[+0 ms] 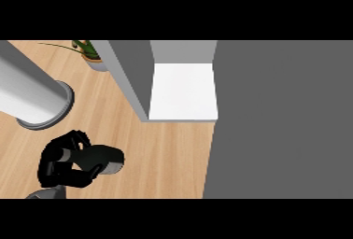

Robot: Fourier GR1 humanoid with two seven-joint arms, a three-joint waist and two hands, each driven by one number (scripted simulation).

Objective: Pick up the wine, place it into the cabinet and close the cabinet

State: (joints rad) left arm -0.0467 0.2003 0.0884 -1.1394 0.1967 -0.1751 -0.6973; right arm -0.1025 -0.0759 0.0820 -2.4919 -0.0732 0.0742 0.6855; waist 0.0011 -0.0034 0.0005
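Note:
The wine bottle (108,159) is a dark cylinder low at the left, over the wooden floor (165,154). My left hand (63,163) is curled round it from the left and hides much of it. The cabinet stands open further back and to the right, with its white shelf (183,91) bare. A grey panel (128,77) stands along the shelf's left side. The bottle is well short of the shelf's front edge. My right hand does not show.
A broad grey surface (283,121) fills the right side of the view, next to the shelf. A tall white cylinder on a grey round base (31,91) stands at the left. A potted plant (89,52) sits at the back.

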